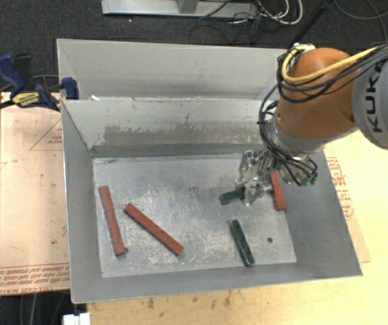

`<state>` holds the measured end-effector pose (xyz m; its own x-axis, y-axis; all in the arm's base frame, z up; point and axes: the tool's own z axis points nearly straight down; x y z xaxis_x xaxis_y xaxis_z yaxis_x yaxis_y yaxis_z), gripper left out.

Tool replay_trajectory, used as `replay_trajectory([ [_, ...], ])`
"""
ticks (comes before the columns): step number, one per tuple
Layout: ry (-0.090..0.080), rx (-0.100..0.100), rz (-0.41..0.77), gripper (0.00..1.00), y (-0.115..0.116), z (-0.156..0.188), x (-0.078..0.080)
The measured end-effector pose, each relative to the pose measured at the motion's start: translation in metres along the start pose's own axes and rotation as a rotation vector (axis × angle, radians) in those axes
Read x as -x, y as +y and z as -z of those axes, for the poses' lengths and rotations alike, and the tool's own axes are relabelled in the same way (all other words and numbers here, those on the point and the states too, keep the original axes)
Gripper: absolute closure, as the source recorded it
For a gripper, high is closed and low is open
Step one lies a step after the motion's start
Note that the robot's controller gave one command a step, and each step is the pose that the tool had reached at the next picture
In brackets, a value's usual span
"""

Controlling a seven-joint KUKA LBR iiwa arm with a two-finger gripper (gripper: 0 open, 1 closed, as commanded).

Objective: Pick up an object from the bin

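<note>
My gripper (251, 180) hangs low over the right part of the bin floor, under the orange wrist cover. A short dark green piece (230, 197) lies at its lower left tip, touching or nearly touching it. A short red stick (277, 192) lies just to its right, partly under the cables. A dark green stick (242, 242) lies on the floor below the gripper, angled toward the front.
Two long red-brown sticks lie at the left of the bin: one (112, 220) almost upright near the left wall, the other (153, 229) slanting toward the front middle. The arm and its cables cover the bin's right back corner.
</note>
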<state>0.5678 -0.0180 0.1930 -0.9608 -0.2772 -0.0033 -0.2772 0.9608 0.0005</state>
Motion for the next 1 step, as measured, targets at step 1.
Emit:
replay_trajectory([
  [1,-0.001,0.0,0.445,1.0,-0.0399,0.092,-0.001],
])
